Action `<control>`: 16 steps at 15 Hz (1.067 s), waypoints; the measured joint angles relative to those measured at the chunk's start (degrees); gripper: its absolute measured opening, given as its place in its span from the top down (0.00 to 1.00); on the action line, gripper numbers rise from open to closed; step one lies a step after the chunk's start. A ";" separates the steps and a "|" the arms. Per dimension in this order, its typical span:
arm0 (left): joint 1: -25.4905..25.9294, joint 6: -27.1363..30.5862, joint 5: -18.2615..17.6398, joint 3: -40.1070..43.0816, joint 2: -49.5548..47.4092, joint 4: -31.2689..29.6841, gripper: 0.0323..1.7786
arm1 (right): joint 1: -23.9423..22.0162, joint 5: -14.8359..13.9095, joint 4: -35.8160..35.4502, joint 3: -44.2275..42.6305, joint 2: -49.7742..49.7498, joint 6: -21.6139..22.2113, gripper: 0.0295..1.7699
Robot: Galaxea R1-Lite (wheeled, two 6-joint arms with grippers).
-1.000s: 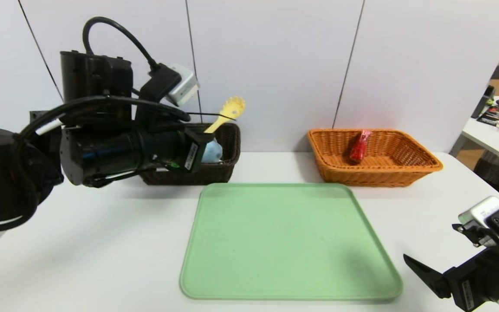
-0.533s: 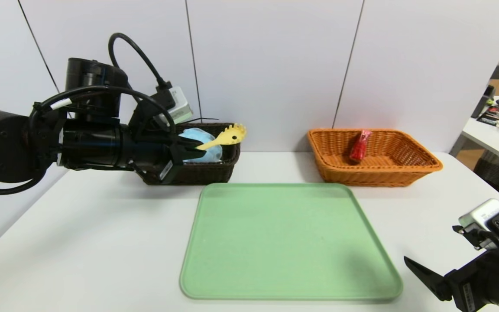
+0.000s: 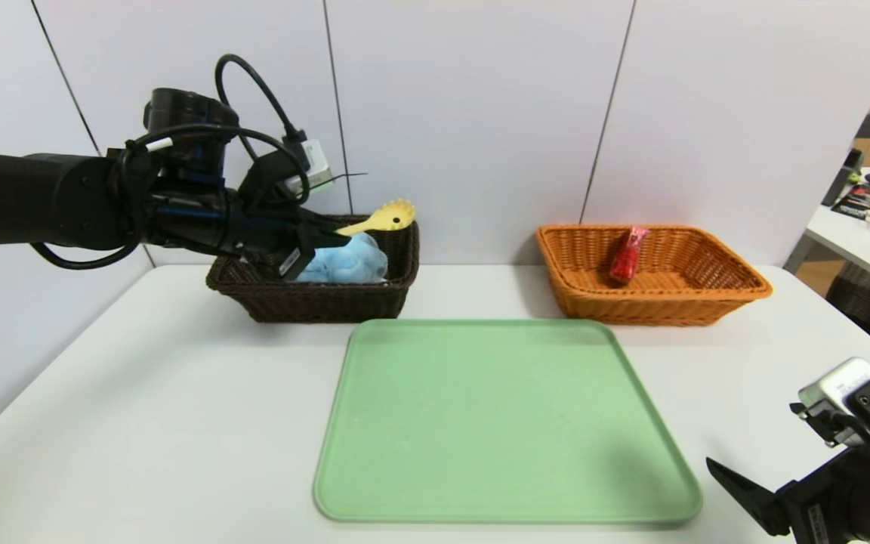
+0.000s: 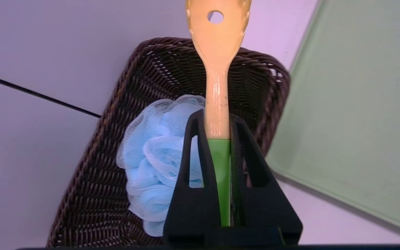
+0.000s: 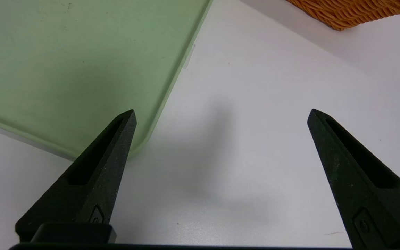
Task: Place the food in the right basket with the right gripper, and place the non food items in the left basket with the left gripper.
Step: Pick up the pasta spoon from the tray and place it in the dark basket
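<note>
Spatula (image 3: 378, 221) lower, in left pincer (image 3: 333, 237)

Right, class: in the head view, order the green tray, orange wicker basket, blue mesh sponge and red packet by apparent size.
1. Flat green plastic tray, though it sits nearest the camera.
2. Orange wicker basket.
3. Blue mesh bath sponge, partly hidden.
4. Red food packet.

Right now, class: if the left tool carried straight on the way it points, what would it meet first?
Probably the far wall of the dark wicker basket. The left tool, shut on the yellow pasta spoon, aims over the blue bath pouf toward that wall; the spoon's head may clear the rim, as depth is unclear.
</note>
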 joint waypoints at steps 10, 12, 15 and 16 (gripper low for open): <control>5.47 3.13 0.38 -13.36 11.90 9.20 0.93 | 0.05 0.00 0.02 1.43 -0.06 -0.83 0.04; 6.44 4.02 0.38 -15.90 13.47 12.15 0.93 | 0.22 -0.02 0.02 1.68 0.00 -0.85 0.04; 7.16 4.44 0.38 -17.58 15.35 12.24 0.93 | 0.41 -0.02 0.05 1.84 0.05 -0.87 0.04; 7.33 4.46 0.41 -18.15 15.91 12.24 0.93 | 0.46 -0.05 0.02 1.90 0.02 -0.89 0.04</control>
